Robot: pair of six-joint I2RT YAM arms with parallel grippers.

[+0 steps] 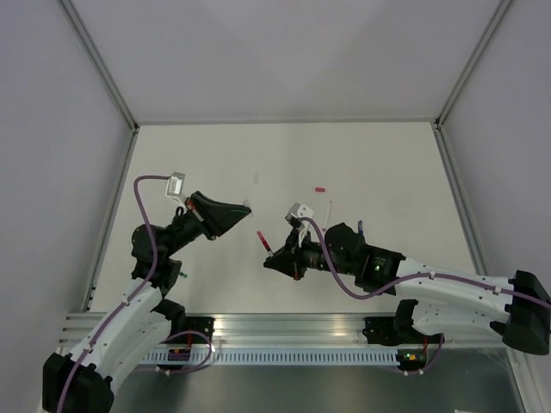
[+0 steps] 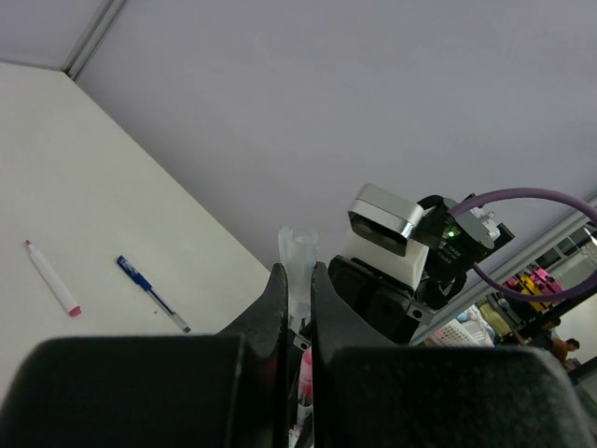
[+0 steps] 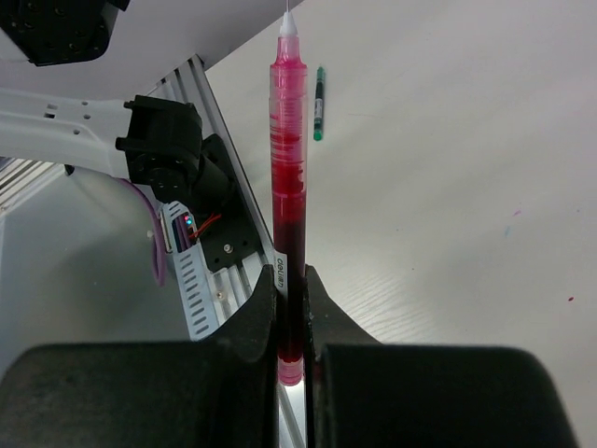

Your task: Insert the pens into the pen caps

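My left gripper [image 1: 241, 207] is raised and shut on a clear whitish pen cap [image 2: 298, 254], whose open end sticks out past the fingertips; in the left wrist view the gripper [image 2: 298, 273] faces the right arm. My right gripper [image 1: 272, 258] is shut on the lower end of a red pen [image 3: 287, 177], tip pointing away from it; the pen also shows in the top view [image 1: 263, 241]. The pen tip and the cap are a short gap apart. A red cap [image 1: 319, 188] lies on the table beyond them.
A whitish pen with red ends [image 2: 51, 277] and a blue pen [image 2: 152, 294] lie on the table near the right arm. A green pen [image 3: 318, 103] lies by the left arm's base [image 3: 168, 154]. The aluminium rail [image 1: 284, 327] runs along the near edge.
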